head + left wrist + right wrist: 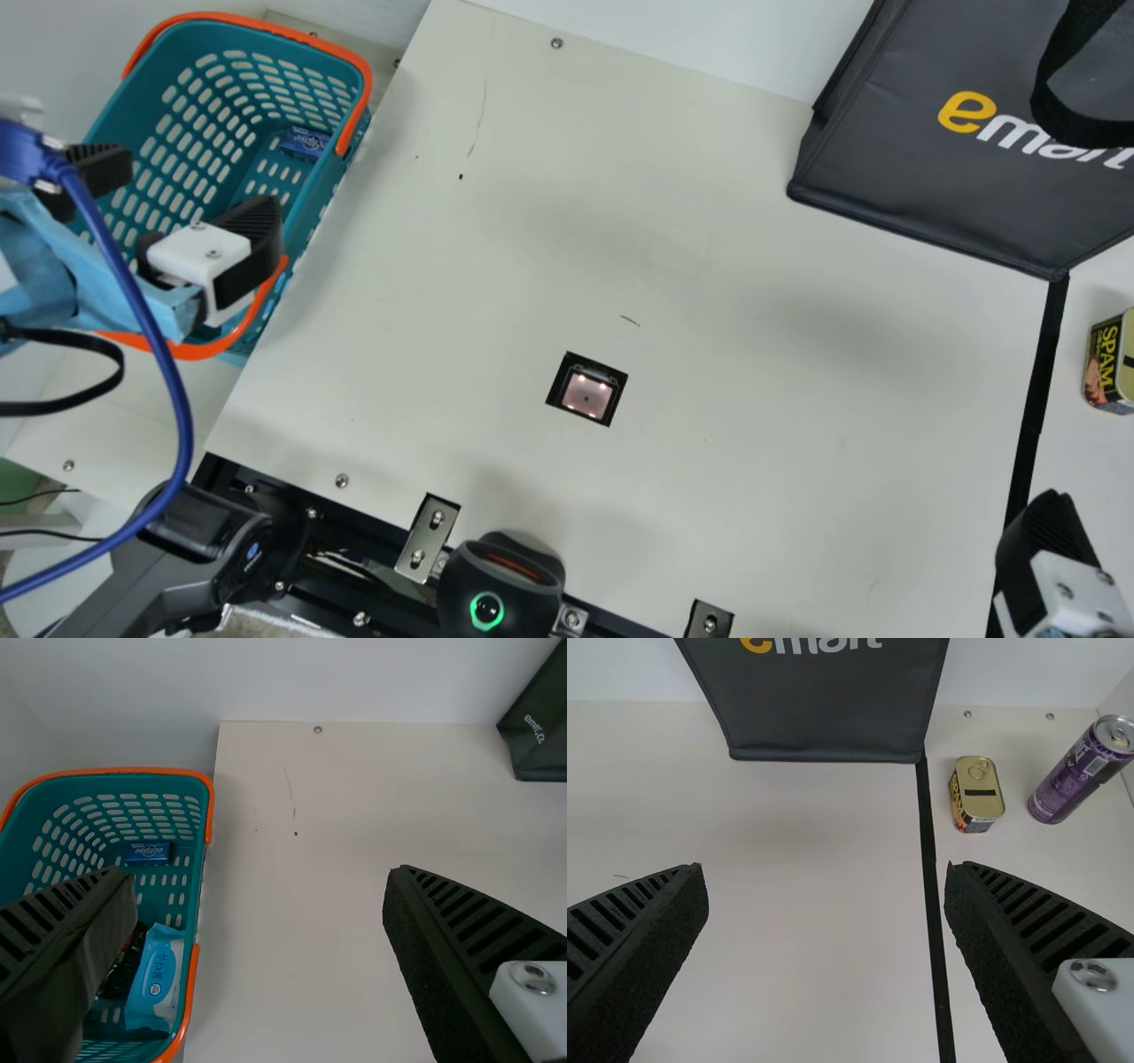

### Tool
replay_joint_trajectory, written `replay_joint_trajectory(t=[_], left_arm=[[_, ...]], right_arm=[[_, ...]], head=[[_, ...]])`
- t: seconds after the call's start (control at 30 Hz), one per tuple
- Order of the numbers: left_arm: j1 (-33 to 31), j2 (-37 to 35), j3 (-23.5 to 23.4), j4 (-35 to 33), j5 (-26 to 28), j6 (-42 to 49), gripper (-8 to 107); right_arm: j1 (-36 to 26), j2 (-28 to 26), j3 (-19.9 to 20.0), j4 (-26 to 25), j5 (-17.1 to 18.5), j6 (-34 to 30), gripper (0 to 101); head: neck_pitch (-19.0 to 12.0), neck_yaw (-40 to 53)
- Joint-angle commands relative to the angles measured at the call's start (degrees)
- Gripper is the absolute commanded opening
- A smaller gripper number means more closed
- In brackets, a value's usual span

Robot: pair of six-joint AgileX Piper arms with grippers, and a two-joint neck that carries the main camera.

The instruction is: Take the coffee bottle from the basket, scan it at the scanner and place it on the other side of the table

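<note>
1. Nearest, at the table's right: right gripper (824, 877), 2 black ribbed fingers spread, nothing between; probably spare while the other arm takes the bottle.
2. Next, sunk in the cream table (753, 496): square black-framed scanner (586, 395), facing up, likely for reading a code from above.
3. Over the teal plastic basket with orange edging (115, 773): left gripper (202, 193), 2 fingers spread, holding nothing, apparently for choosing the grasp.
4. Inside: light-blue soft packet (159, 979), touching or just beside dark wrapped item (122, 973), perhaps the coffee bottle; partly hidden, so cannot tell. Farther: small blue box (147, 853).
5. Past the black strip (930, 868): yellow-black tin (977, 793) and tall purple can (1081, 775), upright, probably marking the delivery side.
6. Behind: dark-grey fabric bag (921, 151).
</note>
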Motion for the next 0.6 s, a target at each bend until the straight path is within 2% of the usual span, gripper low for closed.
replay_joint_trajectory(t=[0.0,0.2,0.57], left_arm=[[0.3,0.24,0.0,0.12,-0.11,-0.32,90],[4.91,2.73,0.05,1.68,-1.4,-4.5,90],[17.16,11.17,0.14,2.5,-4.46,-12.97,90]], right_arm=[[0.0,0.0,0.0,0.0,0.0,0.0,95],[0.0,0.0,0.0,0.0,0.01,0.0,95],[0.0,0.0,0.0,0.0,0.01,0.0,95]], head=[[-1.66,0.14],[-1.66,0.14],[-1.66,0.14]])
